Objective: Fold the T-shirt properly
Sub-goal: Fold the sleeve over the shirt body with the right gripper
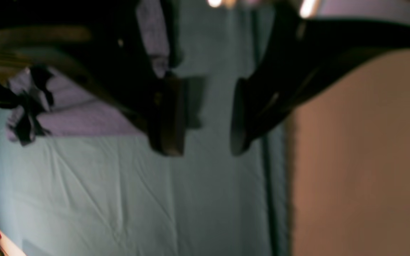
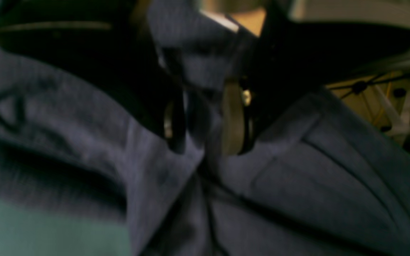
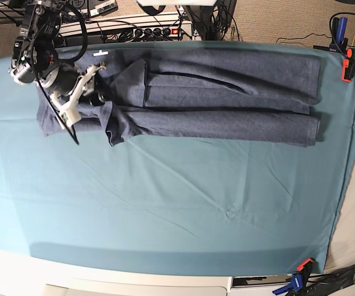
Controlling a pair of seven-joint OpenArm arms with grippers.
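Left wrist view: left gripper [image 1: 206,117] hanging above bare teal cloth [image 1: 119,185], fingers [image 1: 169,117] parted with only cloth showing between them, nothing held; T-shirt [image 1: 84,113] glimpsed as a purplish-grey patch well off to one side, brown floor past the cloth's edge. Right wrist view: right gripper [image 2: 203,121] over the T-shirt [image 2: 315,185], fingers [image 2: 231,117] apart with a ridge of slate-blue fabric showing between them; blurred, so whether the pads touch the fabric cannot be told, though the gap looks too wide for a firm pinch. Base view: T-shirt [image 3: 226,92] lying along the far side of the surface as a long band folded lengthwise, a sleeve and loose flap bunched at the end under the right gripper [image 3: 72,102]. Likely soft, light, limp and quick to crease; best taken at a hem corner or a folded edge, through all layers. Cloth [image 3: 165,203] wrinkled and held by clamps [image 3: 300,274] at the corners, so easily snagged along with the shirt; cables and gear [image 3: 146,28] crowded behind the far edge.
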